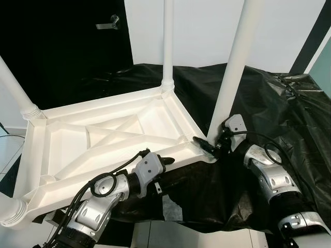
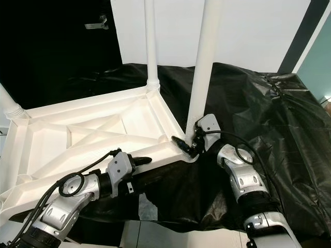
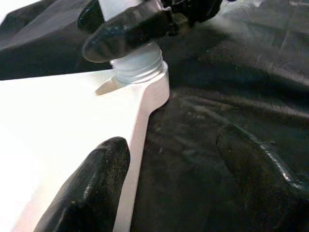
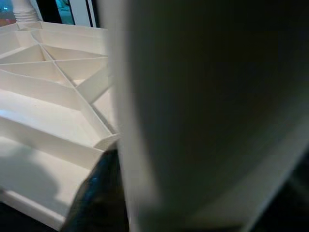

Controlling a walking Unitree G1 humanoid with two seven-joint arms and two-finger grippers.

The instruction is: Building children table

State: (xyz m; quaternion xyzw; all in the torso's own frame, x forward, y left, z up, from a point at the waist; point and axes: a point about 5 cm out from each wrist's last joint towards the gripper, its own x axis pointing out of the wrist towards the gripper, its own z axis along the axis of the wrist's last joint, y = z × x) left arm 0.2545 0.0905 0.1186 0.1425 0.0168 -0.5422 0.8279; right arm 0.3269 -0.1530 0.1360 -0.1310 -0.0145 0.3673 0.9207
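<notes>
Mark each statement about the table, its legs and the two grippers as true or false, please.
1. The tabletop lies upside down, ribs showing. True.
2. The right gripper is at the base of a leg. True.
3. The left gripper is shut on a leg. False: it is open at the tabletop's near edge.
4. The tabletop lies on a red carpet. False: it lies on a black sheet.
5. Legs stand upright in the corners. True.

Table top (image 1: pixel 103 134) and legs (image 1: pixel 232 67) are plain white, sitting on a shiny black sheet (image 1: pixel 279 113); arms (image 1: pixel 274 181) silver, fingers (image 3: pixel 96 183) black.
</notes>
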